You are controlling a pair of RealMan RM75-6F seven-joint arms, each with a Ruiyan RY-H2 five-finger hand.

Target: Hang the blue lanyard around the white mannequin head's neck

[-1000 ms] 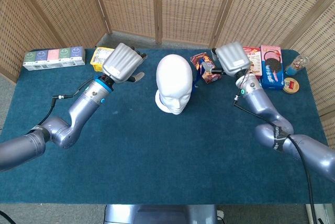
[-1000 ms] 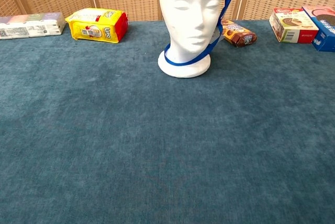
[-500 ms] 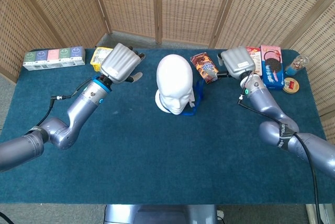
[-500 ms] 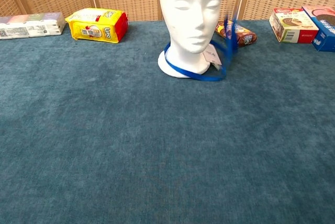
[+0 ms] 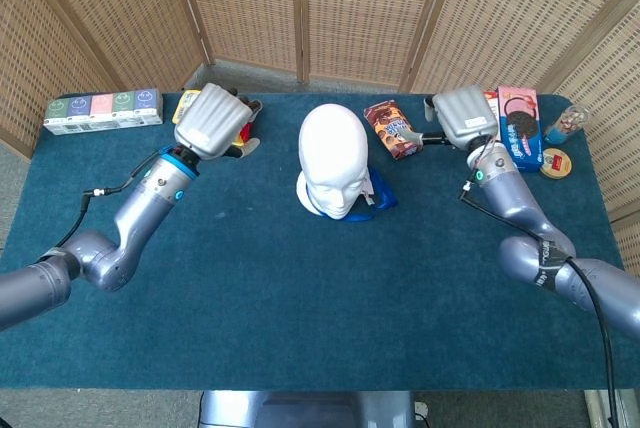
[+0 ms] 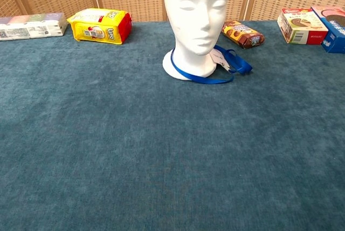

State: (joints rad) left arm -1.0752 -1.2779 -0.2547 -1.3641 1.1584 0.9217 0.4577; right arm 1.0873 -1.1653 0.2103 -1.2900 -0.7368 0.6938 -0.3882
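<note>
We see the blue lanyard [image 6: 215,69] looped around the white mannequin head [image 6: 195,15]'s neck, slack lying on the table [image 6: 161,150]. Our left hand [image 5: 213,120] and right hand [image 5: 462,116] hold nothing; finger spread seems unclear.

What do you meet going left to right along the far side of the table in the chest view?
Pastel multipack → yellow snack pack → white mannequin head with the blue lanyard round its base → brown snack packet → red-and-white box → blue box at the frame edge.
</note>
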